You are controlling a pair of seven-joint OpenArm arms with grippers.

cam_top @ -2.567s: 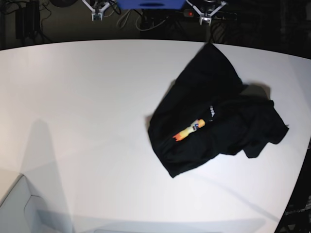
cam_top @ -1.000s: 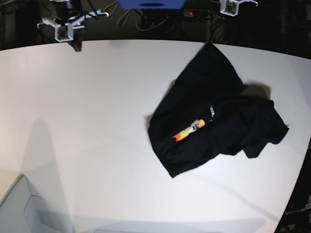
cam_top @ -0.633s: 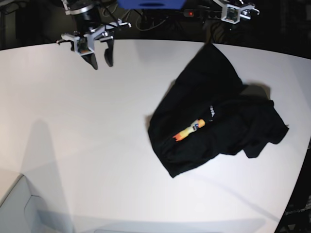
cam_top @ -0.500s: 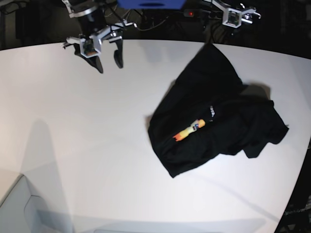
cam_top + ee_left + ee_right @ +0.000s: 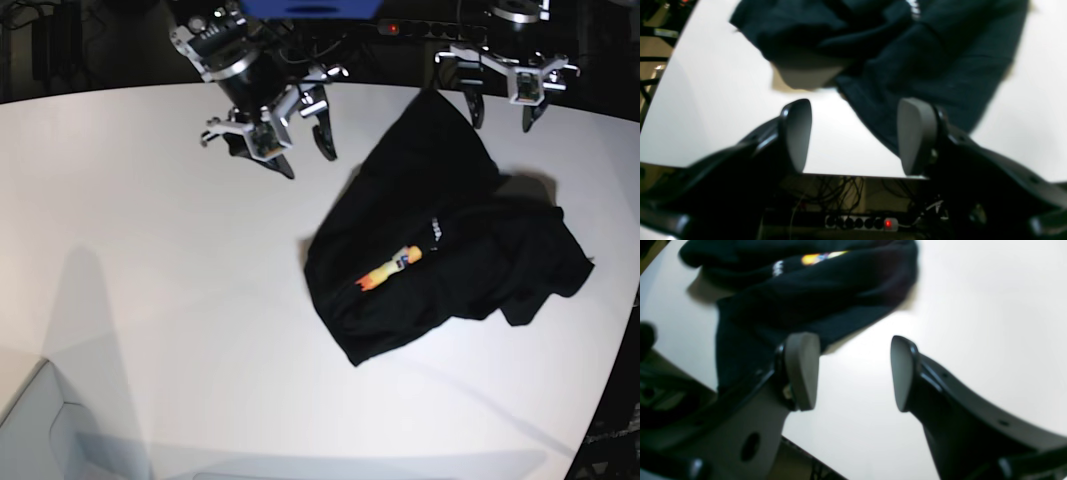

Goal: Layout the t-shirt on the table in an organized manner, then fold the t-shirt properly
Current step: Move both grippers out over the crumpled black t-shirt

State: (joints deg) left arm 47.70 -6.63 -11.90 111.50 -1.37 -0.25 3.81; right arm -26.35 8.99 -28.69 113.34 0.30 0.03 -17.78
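both grippers, left [image 5: 501,106] and right [image 5: 302,152], gaping and empty, above crumpled t-shirt [image 5: 450,250] on table [image 5: 150,250].

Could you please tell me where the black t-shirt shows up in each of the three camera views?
Base: the t-shirt lies crumpled right of centre on the table.
Left wrist: it fills the upper middle, beyond the open jaws.
Right wrist: it sits at upper left.
Shared landmark: the small white text on the shirt.

T-shirt [image 5: 450,250] on table [image 5: 150,250], seemingly right of centre
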